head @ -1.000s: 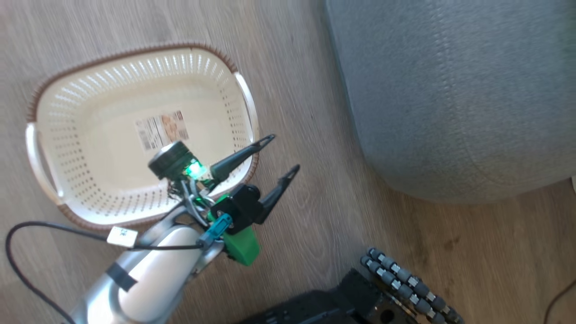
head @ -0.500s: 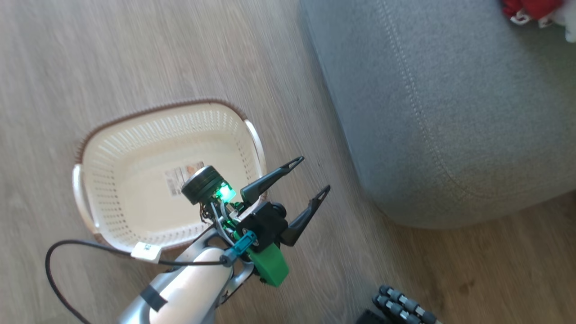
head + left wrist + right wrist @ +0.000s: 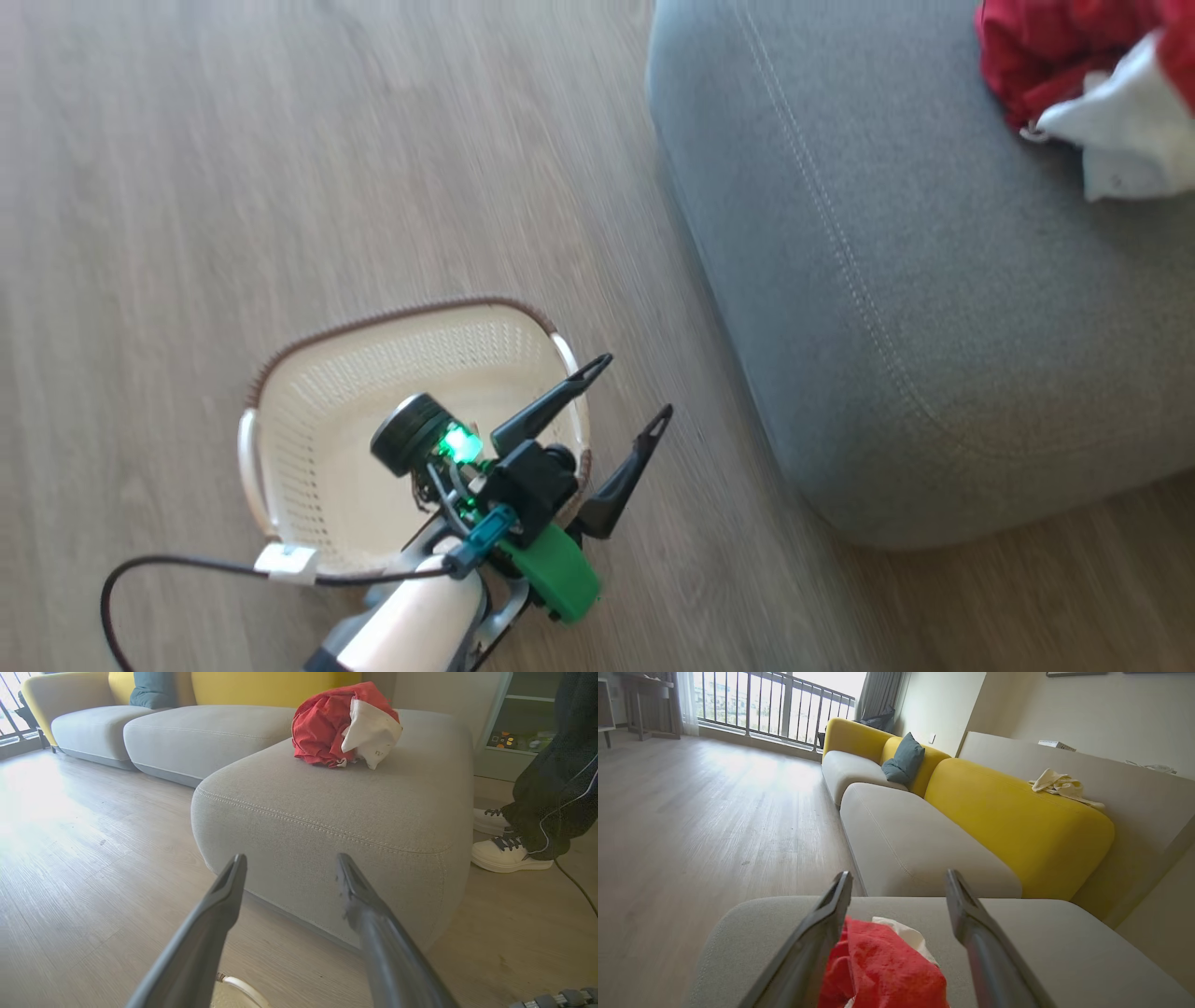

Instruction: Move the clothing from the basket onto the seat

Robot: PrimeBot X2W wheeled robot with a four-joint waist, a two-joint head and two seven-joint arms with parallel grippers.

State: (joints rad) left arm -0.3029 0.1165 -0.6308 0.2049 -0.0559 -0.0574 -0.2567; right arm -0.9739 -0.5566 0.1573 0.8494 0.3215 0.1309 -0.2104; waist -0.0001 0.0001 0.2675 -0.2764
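The wooden plank floor (image 3: 280,140) spreads across the room, and in the right wrist view a long sofa (image 3: 1008,826) with yellow backs and pale cushions runs along the wall. Before it stands the seat (image 3: 887,280), a big grey cushion with rounded corners and a line of stitching near its edge. The basket (image 3: 317,439) sits on the floor well apart from the seat's side, its brown rim and perforated cream walls showing behind the left arm. The clothing (image 3: 1046,47) lies bunched on top of the seat toward its far end, a red heap with a white fold turned outward (image 3: 327,728). The left gripper (image 3: 633,385) hangs over the basket's near-right rim with its two dark fingers spread wide and nothing between them, pointing toward the seat's side (image 3: 290,858). The right gripper (image 3: 899,875) is released too, fingers parted above the red heap (image 3: 882,970); whether its left finger touches the fabric I cannot tell. A person's pale laced shoes (image 3: 504,851) stand on the floor just beside the seat's far side, and a black cable (image 3: 168,569) loops off the left forearm.
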